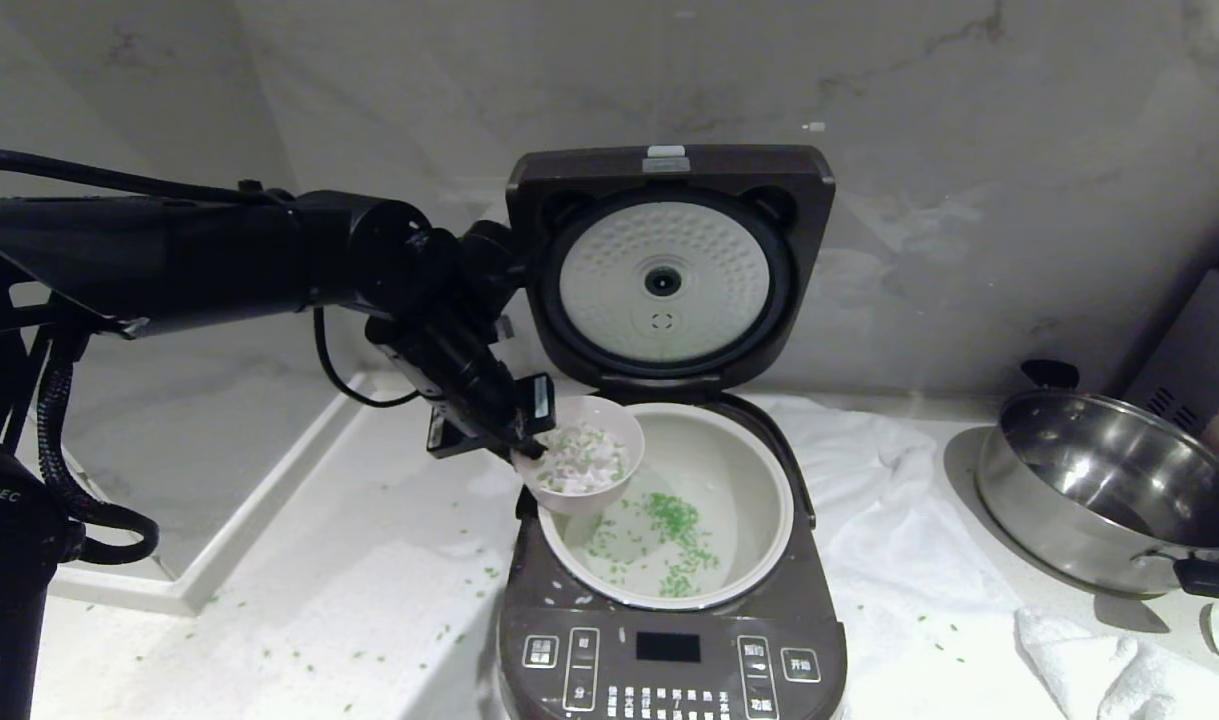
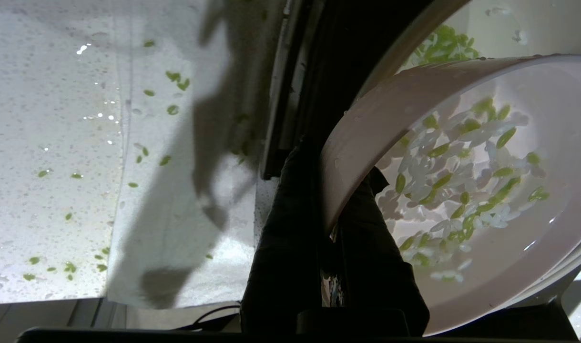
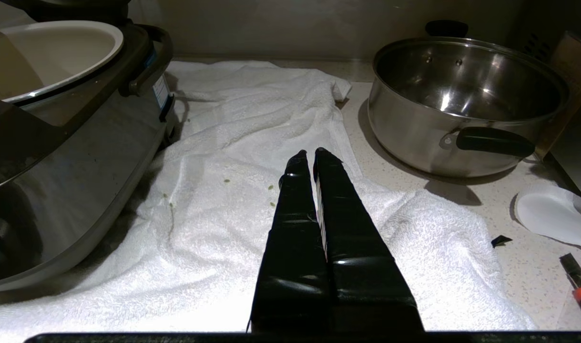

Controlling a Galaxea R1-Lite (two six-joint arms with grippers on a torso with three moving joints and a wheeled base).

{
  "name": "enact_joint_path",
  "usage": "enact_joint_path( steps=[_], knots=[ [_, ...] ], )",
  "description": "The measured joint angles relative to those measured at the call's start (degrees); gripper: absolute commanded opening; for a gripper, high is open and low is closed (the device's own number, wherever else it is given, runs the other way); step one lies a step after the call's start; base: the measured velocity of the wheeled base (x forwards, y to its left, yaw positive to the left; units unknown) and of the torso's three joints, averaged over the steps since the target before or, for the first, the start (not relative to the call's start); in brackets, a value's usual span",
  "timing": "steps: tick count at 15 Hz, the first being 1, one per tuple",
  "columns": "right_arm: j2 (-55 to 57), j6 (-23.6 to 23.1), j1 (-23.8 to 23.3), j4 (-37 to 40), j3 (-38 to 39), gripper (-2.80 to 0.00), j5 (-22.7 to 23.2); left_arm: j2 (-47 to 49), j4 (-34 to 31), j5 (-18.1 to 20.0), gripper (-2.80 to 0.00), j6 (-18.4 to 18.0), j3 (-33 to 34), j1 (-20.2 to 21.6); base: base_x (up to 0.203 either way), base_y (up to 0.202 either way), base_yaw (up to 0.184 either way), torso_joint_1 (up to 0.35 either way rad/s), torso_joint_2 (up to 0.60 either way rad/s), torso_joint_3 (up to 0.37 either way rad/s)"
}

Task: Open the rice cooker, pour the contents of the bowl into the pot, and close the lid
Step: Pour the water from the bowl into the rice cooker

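The rice cooker [image 1: 669,650] stands with its lid [image 1: 669,270] raised, dimpled white underside facing me. Its off-white pot [image 1: 744,470] has green bits lying on the bottom. My left gripper [image 1: 527,437] is shut on the left rim of the pale pink bowl [image 1: 614,425], holding it tilted over the pot's left edge. The contents of the bowl [image 1: 584,462], white grains and green bits, cling inside. The left wrist view shows the left gripper [image 2: 335,166] pinching the bowl [image 2: 366,138] wall. My right gripper [image 3: 309,155] hovers shut and empty over a towel, right of the cooker.
A shiny steel pan [image 1: 1099,490] with a black handle sits at the right on the counter. A rumpled white towel [image 1: 889,560] lies between it and the cooker. Green bits [image 1: 369,650] are scattered on the counter left of the cooker. A marble wall stands close behind.
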State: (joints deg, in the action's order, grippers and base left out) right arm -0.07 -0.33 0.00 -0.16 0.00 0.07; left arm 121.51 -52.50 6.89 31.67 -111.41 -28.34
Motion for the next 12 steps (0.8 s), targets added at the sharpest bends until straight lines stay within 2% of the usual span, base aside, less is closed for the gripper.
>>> enact_joint_path(
  steps=[12],
  knots=[
    [0.0, 0.01, 0.0, 0.0, 0.0, -2.8, -0.02, 2.81, 2.77, -0.3, -2.8, 1.2, -1.05, -5.6, 0.0, 0.0, 0.0, 0.0, 0.0, 0.0]
  ],
)
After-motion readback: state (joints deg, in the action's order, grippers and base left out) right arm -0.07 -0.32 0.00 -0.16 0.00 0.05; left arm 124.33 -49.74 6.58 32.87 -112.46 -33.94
